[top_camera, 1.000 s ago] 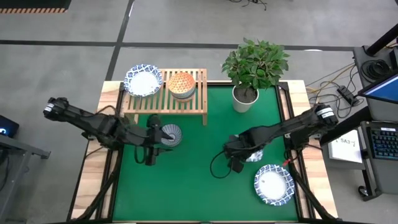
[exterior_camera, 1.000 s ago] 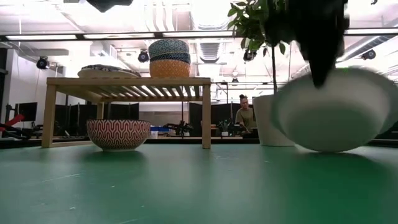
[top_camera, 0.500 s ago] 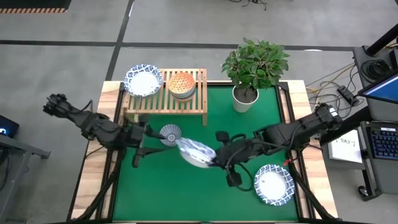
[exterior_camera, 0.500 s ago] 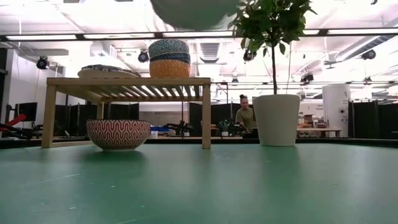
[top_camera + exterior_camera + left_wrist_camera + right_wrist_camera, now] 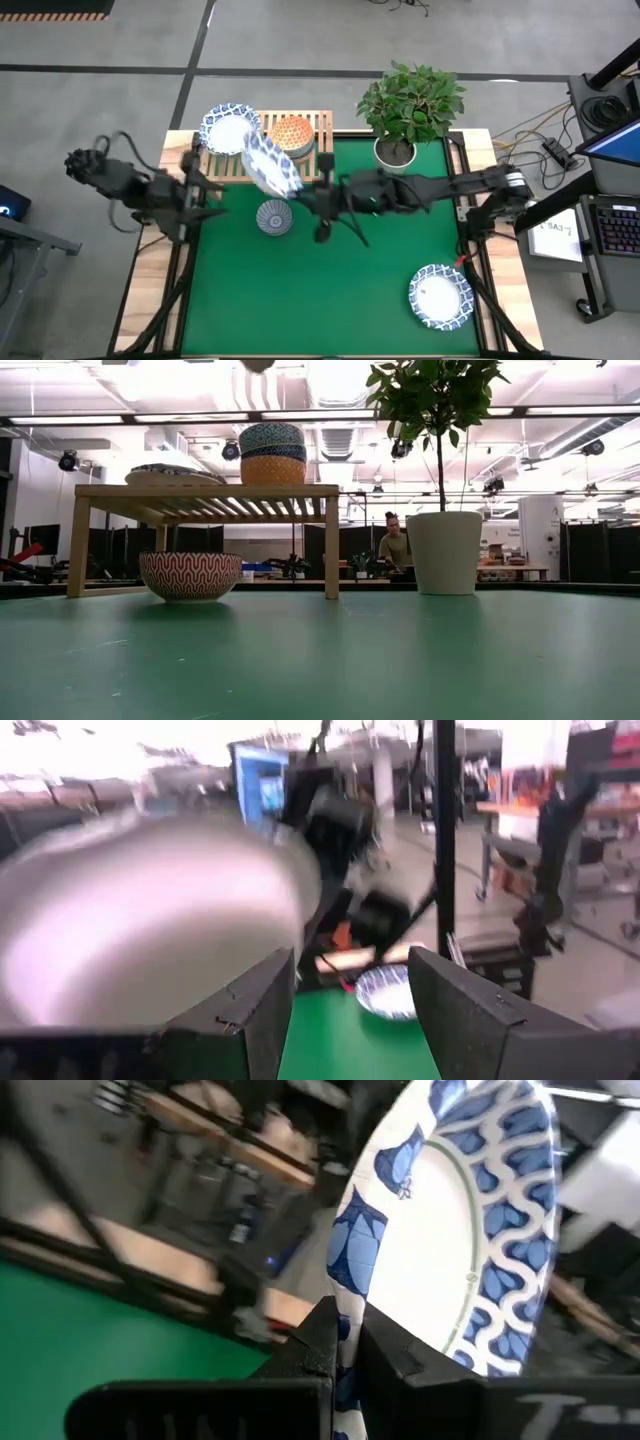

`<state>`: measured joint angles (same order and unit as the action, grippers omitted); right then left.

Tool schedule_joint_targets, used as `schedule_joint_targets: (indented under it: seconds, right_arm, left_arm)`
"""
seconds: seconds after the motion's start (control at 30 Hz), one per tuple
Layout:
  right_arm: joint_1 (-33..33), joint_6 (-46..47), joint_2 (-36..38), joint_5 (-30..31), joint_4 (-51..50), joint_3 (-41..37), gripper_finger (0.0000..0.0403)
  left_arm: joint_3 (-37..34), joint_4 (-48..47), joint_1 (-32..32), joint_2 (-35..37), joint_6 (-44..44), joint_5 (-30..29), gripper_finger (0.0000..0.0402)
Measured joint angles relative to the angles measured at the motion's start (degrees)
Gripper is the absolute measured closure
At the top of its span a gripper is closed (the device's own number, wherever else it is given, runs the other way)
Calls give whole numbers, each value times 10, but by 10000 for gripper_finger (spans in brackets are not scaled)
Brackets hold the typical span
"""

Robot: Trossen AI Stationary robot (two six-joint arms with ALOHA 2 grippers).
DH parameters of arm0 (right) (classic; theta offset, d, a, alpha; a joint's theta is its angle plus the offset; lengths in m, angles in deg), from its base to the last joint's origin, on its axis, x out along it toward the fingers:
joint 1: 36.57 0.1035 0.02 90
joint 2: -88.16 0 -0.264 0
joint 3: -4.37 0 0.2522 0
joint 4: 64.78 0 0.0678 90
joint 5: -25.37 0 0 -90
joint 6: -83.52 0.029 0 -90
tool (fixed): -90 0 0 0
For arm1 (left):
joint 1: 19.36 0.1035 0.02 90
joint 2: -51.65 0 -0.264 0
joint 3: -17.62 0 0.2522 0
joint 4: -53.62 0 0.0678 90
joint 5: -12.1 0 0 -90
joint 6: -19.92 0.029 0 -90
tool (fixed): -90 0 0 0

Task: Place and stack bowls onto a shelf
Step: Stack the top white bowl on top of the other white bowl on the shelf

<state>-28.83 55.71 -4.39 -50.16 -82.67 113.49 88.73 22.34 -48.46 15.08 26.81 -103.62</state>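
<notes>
My right gripper (image 5: pixel 293 190) is shut on a wide white bowl with a blue patterned rim (image 5: pixel 267 162). It holds the bowl tilted in the air over the near edge of the light-wood shelf (image 5: pixel 318 160). On the shelf rest another wide bowl (image 5: pixel 230 129) and a stack of small bowls (image 5: pixel 292 135), grey-blue on top (image 5: pixel 271 437), yellow-orange below. A small red-orange patterned bowl (image 5: pixel 190 575) stands on the mat before the shelf. My left gripper (image 5: pixel 194 172) is open at the table's left edge, touching nothing. The held bowl's pale underside (image 5: pixel 140 920) fills part of its view. My right gripper pinches the wide bowl's blue rim (image 5: pixel 345 1305) between its two fingers, one on the inner face and one on the underside. The fingers come level from the table's right. The bowl is lifted clear and stands steeply tilted, its white inside (image 5: pixel 450 1250) facing the right arm.
A third wide bowl (image 5: pixel 440 297) lies on the green mat near the right near corner. A potted plant in a white pot (image 5: pixel 396 158) stands right of the shelf. Bare mat stretches across the near middle. A person (image 5: pixel 396 547) sits far behind the table.
My right gripper has lifted the wide bowl off the mat at the right and carried it up, left and toward the far edge to the shelf, and the bowl has tipped steeply. My left gripper has drawn back from the small bowl toward the table's left edge.
</notes>
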Motion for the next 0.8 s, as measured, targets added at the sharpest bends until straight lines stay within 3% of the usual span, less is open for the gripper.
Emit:
schedule_joint_targets:
  seconds: [0.2,0.5,0.8]
  right_arm:
    - [-69,-28,-84,-2,24,69,391]
    - [-134,-74,-257,-9,27,261,391]
    - [-167,-126,-374,57,10,393,390]
  left_arm:
    - [-2,-4,1,82,39,-43,222]
    - [-12,-21,0,145,46,-44,222]
    - [-30,-37,0,161,29,-41,222]
